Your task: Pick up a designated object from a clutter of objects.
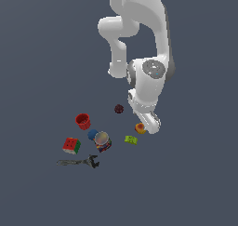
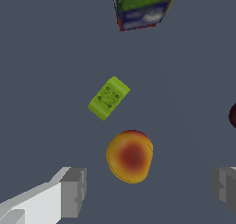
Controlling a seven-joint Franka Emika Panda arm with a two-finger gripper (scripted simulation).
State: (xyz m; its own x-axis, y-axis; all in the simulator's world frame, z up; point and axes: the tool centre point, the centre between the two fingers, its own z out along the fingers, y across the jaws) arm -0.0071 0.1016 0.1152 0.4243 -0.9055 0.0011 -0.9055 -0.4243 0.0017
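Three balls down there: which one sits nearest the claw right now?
The orange-yellow peach-like ball, lying between the open claw fingers. The dark maroon ball and blue ball sit farther off.

Peach [image 1: 140,128] just beside block [image 1: 131,139]; can [image 1: 102,141], cup [image 1: 83,121] toward exterior view's left.

A single flat surface [image 1: 37,57] of uniform dark slate grey-blue is seen across the whole of the exterior view, reaching every edge of the picture. No seam, pattern or texture can be made out on it. The same plain grey-blue ground [image 2: 46,48] is shown in the wrist view. The lighting is soft and even; only faint, diffuse darkening is cast on the surface, and no hard-edged shadows are seen. Whether the surface is a floor or a counter cannot be told.
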